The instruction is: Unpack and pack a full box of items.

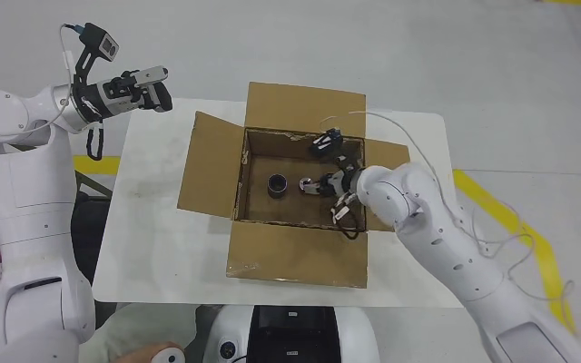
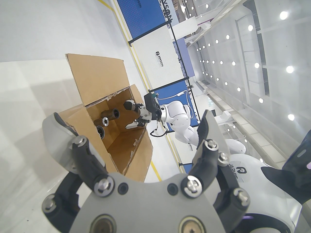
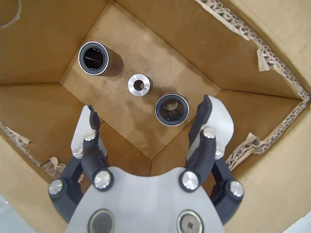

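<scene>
Right end effector [image 3: 148, 104] spread, inside box [image 3: 43, 37]

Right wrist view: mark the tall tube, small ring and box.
tall tube [image 3: 97, 59], right wrist view, open top end
small ring [image 3: 139, 93], right wrist view, flat top face
box [image 3: 182, 13], right wrist view, inner wall

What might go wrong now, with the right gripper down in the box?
1. The open right gripper hangs in the box over the short sleeve; the bushing stands close beside it and may get knocked over.
2. The sleeve looks like smooth round metal, so a grip might slip.
</scene>
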`<action>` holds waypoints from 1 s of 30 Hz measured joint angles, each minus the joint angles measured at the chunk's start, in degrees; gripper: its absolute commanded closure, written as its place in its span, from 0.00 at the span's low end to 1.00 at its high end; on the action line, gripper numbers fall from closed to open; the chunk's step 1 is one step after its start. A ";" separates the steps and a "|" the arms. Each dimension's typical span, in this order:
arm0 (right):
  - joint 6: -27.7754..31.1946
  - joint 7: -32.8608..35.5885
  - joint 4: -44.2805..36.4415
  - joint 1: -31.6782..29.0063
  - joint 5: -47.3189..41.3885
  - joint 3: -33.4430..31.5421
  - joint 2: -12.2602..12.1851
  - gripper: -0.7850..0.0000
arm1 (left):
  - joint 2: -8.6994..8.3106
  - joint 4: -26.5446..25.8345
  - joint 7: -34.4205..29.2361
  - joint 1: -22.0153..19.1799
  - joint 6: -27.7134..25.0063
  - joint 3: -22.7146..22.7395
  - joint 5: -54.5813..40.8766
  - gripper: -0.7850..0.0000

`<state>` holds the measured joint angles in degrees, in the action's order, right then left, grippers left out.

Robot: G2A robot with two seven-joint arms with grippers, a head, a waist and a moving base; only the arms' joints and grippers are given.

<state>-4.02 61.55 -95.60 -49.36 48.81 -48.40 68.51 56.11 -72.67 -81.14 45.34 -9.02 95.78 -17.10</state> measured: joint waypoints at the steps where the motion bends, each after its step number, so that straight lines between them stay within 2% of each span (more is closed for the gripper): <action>1: -0.46 0.18 0.37 0.26 0.10 0.09 0.11 0.25 | 0.00 0.00 0.00 0.00 0.00 0.00 0.00 0.00; 5: -2.36 0.62 2.17 1.33 0.16 0.70 0.69 0.16 | 0.00 0.00 0.00 0.00 0.00 0.00 0.00 0.00; 15: -7.50 -0.09 6.59 2.93 0.23 2.24 2.21 0.11 | 0.00 0.00 0.00 0.00 0.00 0.00 0.00 0.00; 25: -11.71 -0.28 8.07 2.97 0.61 2.98 3.34 0.16 | 0.00 0.00 0.00 0.00 0.00 0.00 0.00 0.00; 30: -16.04 -0.70 7.74 2.69 2.59 3.63 3.95 0.20 | 0.00 0.00 0.00 0.00 0.00 0.00 0.00 0.00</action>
<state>-20.07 60.86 -87.87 -46.66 51.39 -44.78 72.46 56.11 -72.67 -81.14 45.34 -9.02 95.78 -17.10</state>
